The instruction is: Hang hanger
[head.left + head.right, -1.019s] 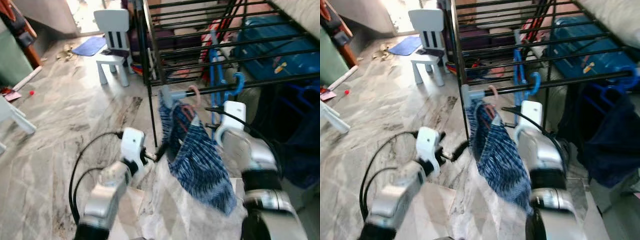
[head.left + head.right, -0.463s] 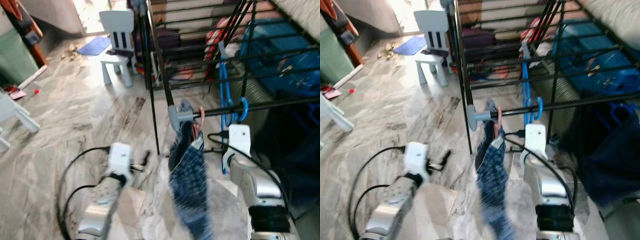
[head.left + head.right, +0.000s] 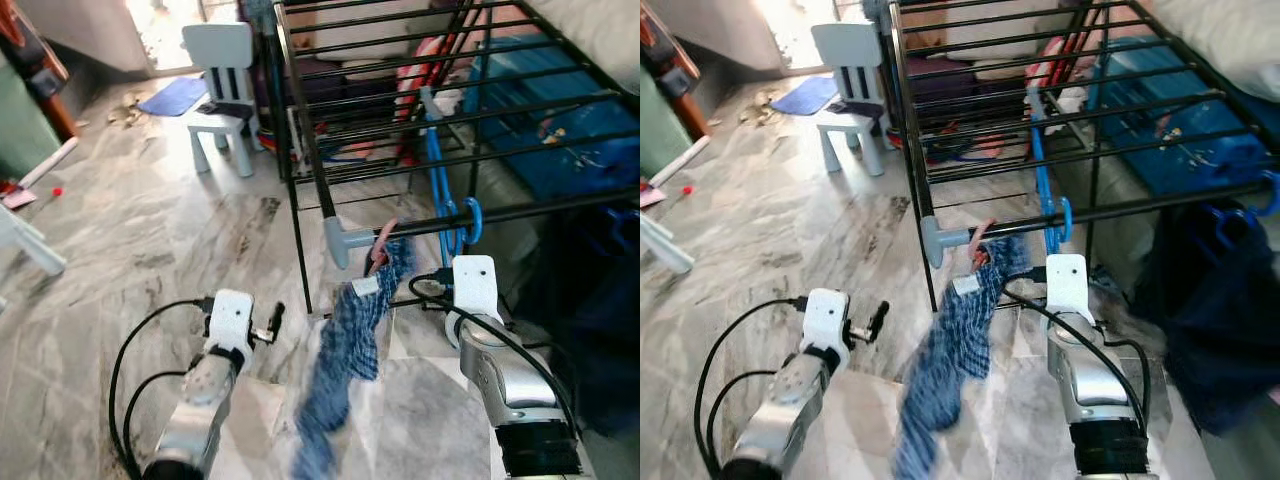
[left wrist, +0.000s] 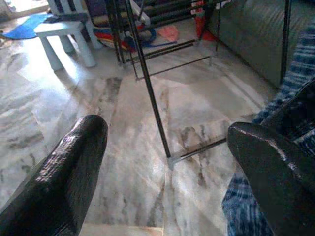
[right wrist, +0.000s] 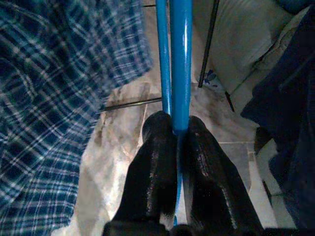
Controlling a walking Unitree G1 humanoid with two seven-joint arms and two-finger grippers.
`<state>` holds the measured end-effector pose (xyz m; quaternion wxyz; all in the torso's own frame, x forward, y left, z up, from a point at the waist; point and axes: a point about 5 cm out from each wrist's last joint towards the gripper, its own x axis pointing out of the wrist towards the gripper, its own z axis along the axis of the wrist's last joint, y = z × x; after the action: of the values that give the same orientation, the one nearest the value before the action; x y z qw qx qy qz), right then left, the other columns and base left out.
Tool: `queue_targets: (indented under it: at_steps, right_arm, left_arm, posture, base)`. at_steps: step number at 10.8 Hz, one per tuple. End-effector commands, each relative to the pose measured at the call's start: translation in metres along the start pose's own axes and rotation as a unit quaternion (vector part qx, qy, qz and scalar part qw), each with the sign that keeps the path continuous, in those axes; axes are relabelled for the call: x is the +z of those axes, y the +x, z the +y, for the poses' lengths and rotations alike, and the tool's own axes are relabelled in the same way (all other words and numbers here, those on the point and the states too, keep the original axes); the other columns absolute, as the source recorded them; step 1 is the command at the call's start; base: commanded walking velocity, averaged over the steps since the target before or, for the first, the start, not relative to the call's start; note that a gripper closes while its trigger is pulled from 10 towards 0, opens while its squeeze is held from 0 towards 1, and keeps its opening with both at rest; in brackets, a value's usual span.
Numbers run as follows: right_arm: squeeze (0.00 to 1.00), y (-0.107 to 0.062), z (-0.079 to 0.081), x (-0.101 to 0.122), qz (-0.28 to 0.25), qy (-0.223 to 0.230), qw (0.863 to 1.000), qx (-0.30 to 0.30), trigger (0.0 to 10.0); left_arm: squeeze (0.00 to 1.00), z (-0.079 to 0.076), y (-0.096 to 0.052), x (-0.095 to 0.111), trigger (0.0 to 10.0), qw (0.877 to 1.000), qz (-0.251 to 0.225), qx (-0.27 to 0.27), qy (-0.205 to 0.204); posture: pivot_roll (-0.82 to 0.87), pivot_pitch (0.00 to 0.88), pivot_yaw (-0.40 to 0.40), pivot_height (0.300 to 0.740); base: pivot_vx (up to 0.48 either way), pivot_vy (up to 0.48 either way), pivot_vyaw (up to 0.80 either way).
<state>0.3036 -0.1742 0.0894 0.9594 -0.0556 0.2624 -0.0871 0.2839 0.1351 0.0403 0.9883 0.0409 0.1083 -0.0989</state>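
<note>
A blue hanger hooks over the front rail of a black drying rack. My right gripper is shut on the blue hanger's bar, just below the rail. Beside it a pink hanger hangs on the same rail near the grey end cap. It carries a blue plaid shirt that swings toward my left. My left gripper is open low over the marble floor, left of the shirt and apart from it, with nothing between its fingers.
A white child's chair stands at the back left near a blue mat. Blue cases lie under the rack. A dark garment hangs at the right. One rack leg stands just before my left gripper.
The plaid shirt has swung a little to the left, still between the grippers. My left gripper has drawn back from it. The right gripper stays at the blue hanger; the camera has shifted.
</note>
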Motion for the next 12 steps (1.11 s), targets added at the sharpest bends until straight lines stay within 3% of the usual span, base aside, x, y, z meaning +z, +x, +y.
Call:
queue_targets:
  at_steps: [1, 2, 3, 4, 5, 6, 7, 8, 9, 10, 11, 12]
  right_arm:
    - [0.0, 0.002, -0.008, -0.009, 0.016, 0.012, 1.0, -0.018, 10.0]
    - [0.0, 0.005, -0.014, -0.021, 0.035, 0.019, 0.999, -0.026, 10.0]
    - [0.0, 0.005, -0.015, -0.018, 0.024, 0.018, 0.999, -0.028, 10.0]
    - [0.0, 0.003, -0.008, 0.021, -0.083, 0.019, 0.996, -0.001, 10.0]
    - [0.0, -0.001, -0.007, 0.04, -0.148, 0.006, 0.989, 0.001, 10.0]
    - [0.0, -0.001, -0.003, 0.042, -0.174, 0.001, 0.985, 0.012, 10.0]
    - [0.0, 0.005, -0.001, 0.018, -0.128, -0.003, 0.992, 0.015, 10.0]
    - [0.0, 0.011, 0.0, -0.015, -0.043, -0.009, 0.999, 0.008, 10.0]
    - [0.0, 0.012, 0.004, -0.031, -0.002, 0.002, 1.0, 0.025, 10.0]
    - [0.0, 0.015, 0.009, -0.055, 0.088, 0.025, 0.995, 0.037, 10.0]
    - [0.0, 0.016, 0.01, -0.054, 0.087, 0.021, 0.995, 0.045, 10.0]
    - [0.0, 0.021, 0.002, -0.023, -0.012, -0.016, 1.0, 0.012, 10.0]
  left_arm:
    - [0.0, 0.004, 0.001, -0.001, 10.0, 1.0, 0.001, 0.009, 0.006]
    - [0.0, 0.002, 0.011, 0.007, 10.0, 1.0, -0.007, 0.001, 0.001]
    - [0.0, 0.002, 0.013, 0.009, 10.0, 1.0, -0.011, -0.002, 0.001]
    - [0.0, 0.005, 0.019, 0.015, 10.0, 1.0, -0.021, 0.0, -0.002]
    - [0.0, 0.006, 0.02, 0.015, 10.0, 1.0, -0.023, 0.002, -0.002]
    - [0.0, 0.006, 0.02, 0.014, 10.0, 1.0, -0.024, 0.003, -0.002]
    - [0.0, 0.007, 0.02, 0.012, 10.0, 1.0, -0.024, 0.004, -0.003]
    - [0.0, 0.008, 0.019, 0.009, 10.0, 1.0, -0.018, 0.007, -0.009]
    - [0.0, 0.008, 0.02, 0.008, 10.0, 1.0, -0.015, 0.005, -0.012]
    - [0.0, 0.004, 0.02, 0.006, 10.0, 1.0, -0.012, -0.004, -0.013]
    - [0.0, 0.001, 0.02, 0.006, 10.0, 1.0, -0.012, -0.009, -0.015]
    - [0.0, -0.002, 0.022, 0.008, 10.0, 1.0, -0.015, -0.016, -0.017]
  posture:
    - [-0.18, 0.049, 0.114, 0.74]
    - [-0.19, 0.045, 0.13, 0.74]
    - [-0.19, 0.04, 0.134, 0.74]
    - [-0.18, 0.033, 0.137, 0.74]
    - [-0.18, 0.029, 0.138, 0.74]
    - [-0.17, 0.025, 0.136, 0.74]
    - [-0.17, 0.024, 0.135, 0.74]
    - [-0.17, 0.021, 0.135, 0.74]
    - [-0.16, 0.021, 0.135, 0.74]
    - [-0.17, 0.022, 0.139, 0.74]
    - [-0.17, 0.021, 0.141, 0.74]
    - [-0.17, 0.022, 0.145, 0.74]
  base:
    - [0.0, 0.0, 0.0]
    - [0.0, 0.0, 0.0]
    - [0.0, 0.0, 0.0]
    - [0.0, 0.0, 0.0]
    - [0.0, 0.0, 0.0]
    - [0.0, 0.0, 0.0]
    - [0.0, 0.0, 0.0]
    - [0.0, 0.0, 0.0]
    - [0.0, 0.0, 0.0]
    - [0.0, 0.0, 0.0]
    - [0.0, 0.0, 0.0]
    - [0.0, 0.0, 0.0]
